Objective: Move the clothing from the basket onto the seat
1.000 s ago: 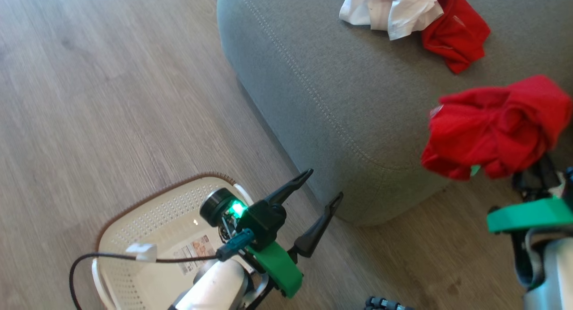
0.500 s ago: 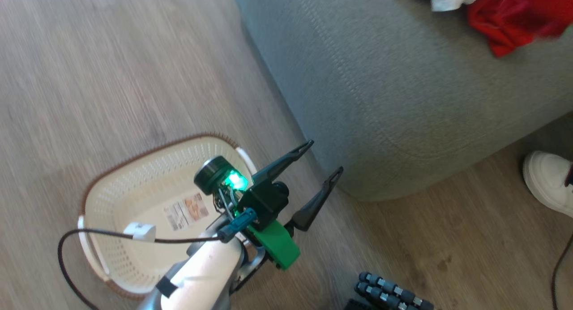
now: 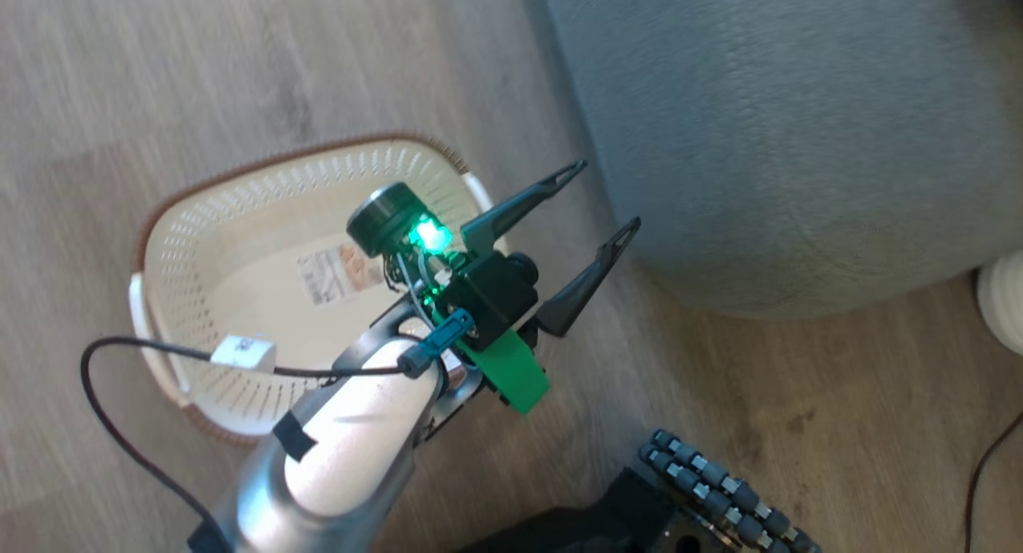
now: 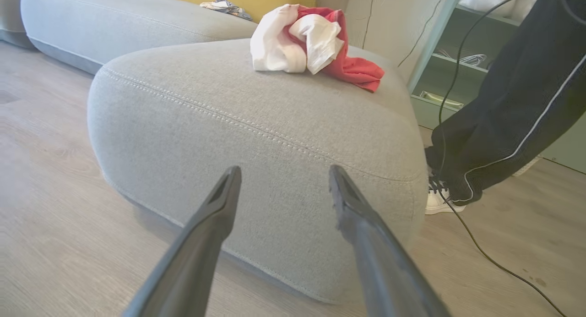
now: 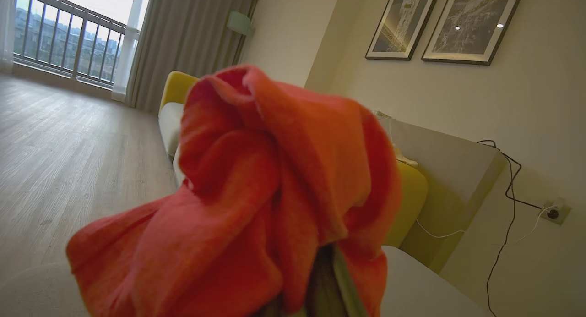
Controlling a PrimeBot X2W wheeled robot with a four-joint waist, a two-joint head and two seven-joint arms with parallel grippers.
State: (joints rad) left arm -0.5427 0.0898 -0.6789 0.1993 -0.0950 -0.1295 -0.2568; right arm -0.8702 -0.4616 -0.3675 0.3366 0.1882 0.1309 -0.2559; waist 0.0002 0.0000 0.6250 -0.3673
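1 red-and-white garment (image 4: 279,46) lies on seat (image 4: 229,124) | left gripper (image 3: 607,195) spread — empty | right gripper (image 5: 326,289) clamps plain red garment (image 5: 256,193)

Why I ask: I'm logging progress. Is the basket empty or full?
Empty: the basket shows bare floor and a sticker; the arm hides part.

Wood-look plank floor (image 3: 160,73), grey-brown, grain running lengthwise. Standing directly on it:
- cream basket (image 3: 240,217), upright, to the left of the seat's rounded corner, near but apart; label sticker (image 3: 340,269) showing on its bottom.
- grey-green seat (image 3: 799,137), bulky, with a pale stitch line along its upper edge.
- white shoe (image 4: 442,202), just beside the seat's right corner.
- black cable (image 4: 494,257), trailing across the boards to the right.
- long grey cushion (image 4: 128,24), far left.

On the seat top, toward its far edge: crumpled red-and-white garment (image 4: 311,46).
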